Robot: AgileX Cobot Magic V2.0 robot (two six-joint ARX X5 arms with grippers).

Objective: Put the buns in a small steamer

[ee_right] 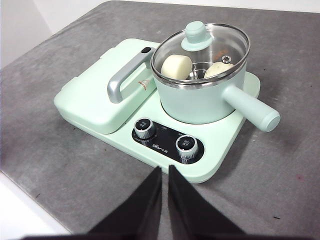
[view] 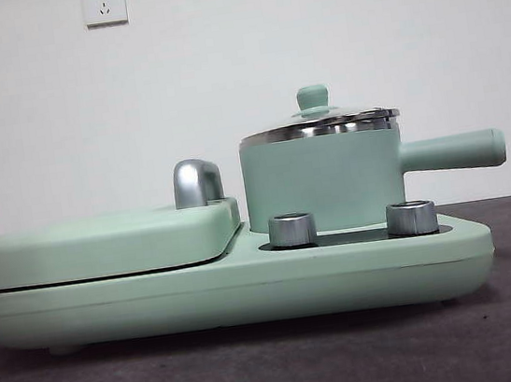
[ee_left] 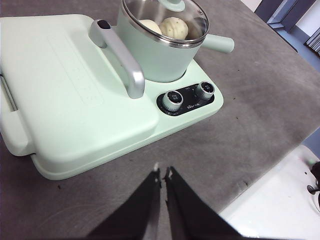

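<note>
The small steamer is a mint-green pot with a long side handle; it stands on the right half of the cooker base with its glass lid on. Through the lid both buns show inside: a smooth white one and a ridged one. My left gripper hangs shut and empty over the cloth in front of the cooker. The right gripper is also shut and empty, held back from the knobs. Neither arm appears in the front view.
The mint-green cooker base carries a flat lidded griddle with a chrome handle, and two steel knobs. Grey cloth covers the table; its edge lies near the left gripper.
</note>
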